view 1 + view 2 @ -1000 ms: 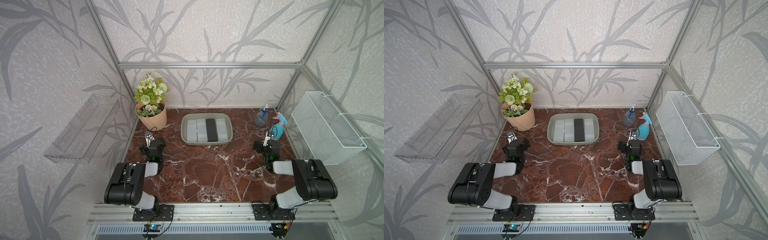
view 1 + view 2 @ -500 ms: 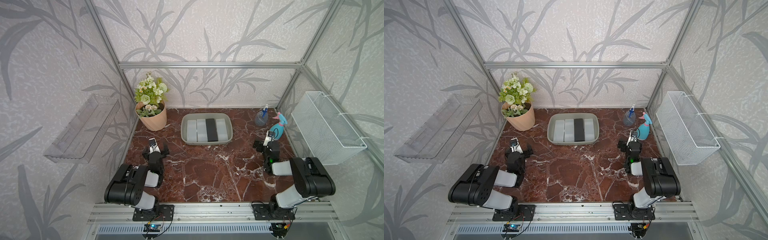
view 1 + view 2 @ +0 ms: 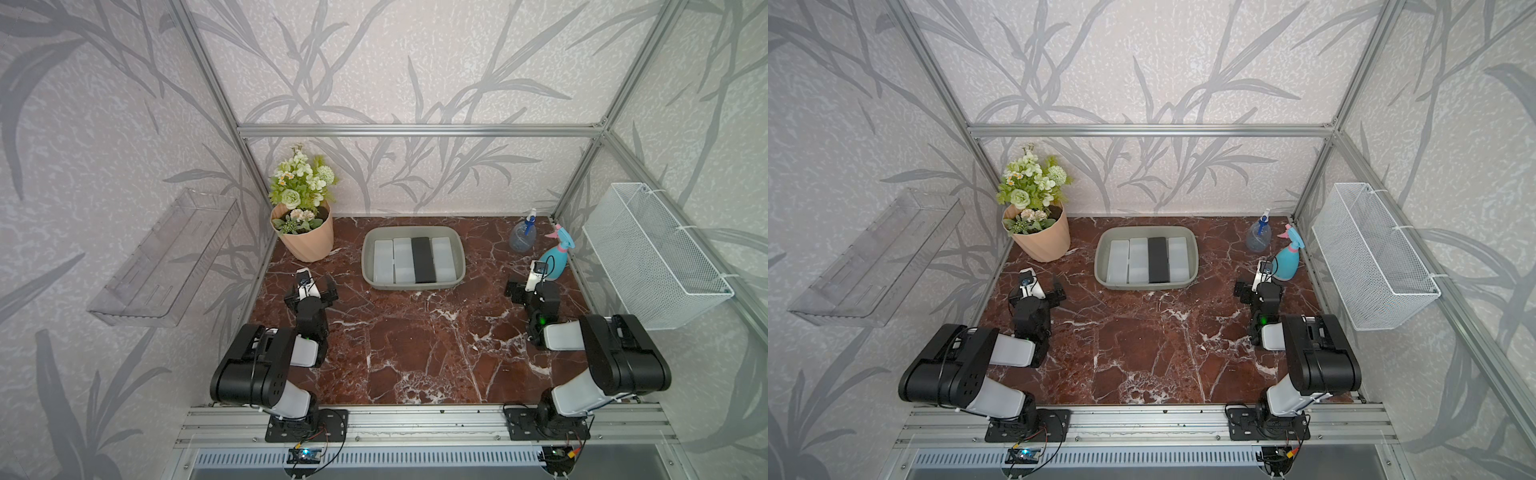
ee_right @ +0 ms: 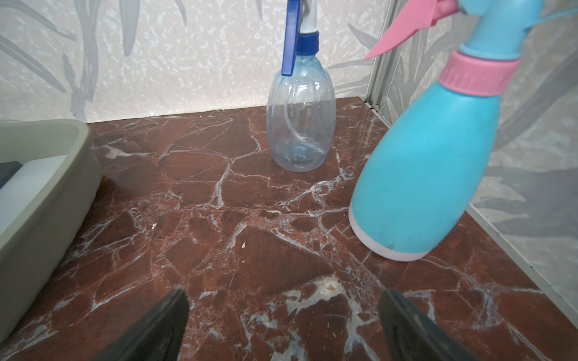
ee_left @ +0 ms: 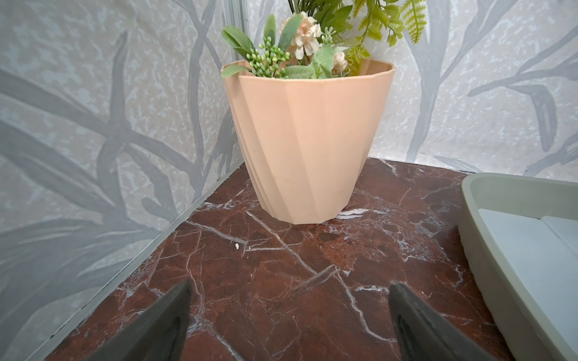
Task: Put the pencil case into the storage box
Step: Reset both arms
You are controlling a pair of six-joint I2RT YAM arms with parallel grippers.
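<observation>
The grey-green storage box (image 3: 366,266) (image 3: 1099,266) stands at the back middle of the marble table. Several pencil cases lie side by side in it: a black one (image 3: 423,259) among white ones (image 3: 383,261). My left gripper (image 3: 309,293) (image 5: 289,286) hovers open and empty over bare marble, left of the box, whose rim (image 5: 469,237) shows in the left wrist view. My right gripper (image 3: 534,287) (image 4: 282,291) is open and empty too, to the right of the box wall (image 4: 47,200).
A peach flower pot (image 3: 305,239) (image 5: 306,140) stands ahead of the left gripper. A clear spray bottle (image 3: 522,237) (image 4: 300,115) and a blue one (image 3: 557,257) (image 4: 425,175) stand near the right gripper. A clear tray (image 3: 166,257) and a wire basket (image 3: 652,257) hang on the side walls.
The left arm's forearm has settled nearer the front and its gripper has shifted slightly right. The right arm has barely moved. Both grippers stay open.
</observation>
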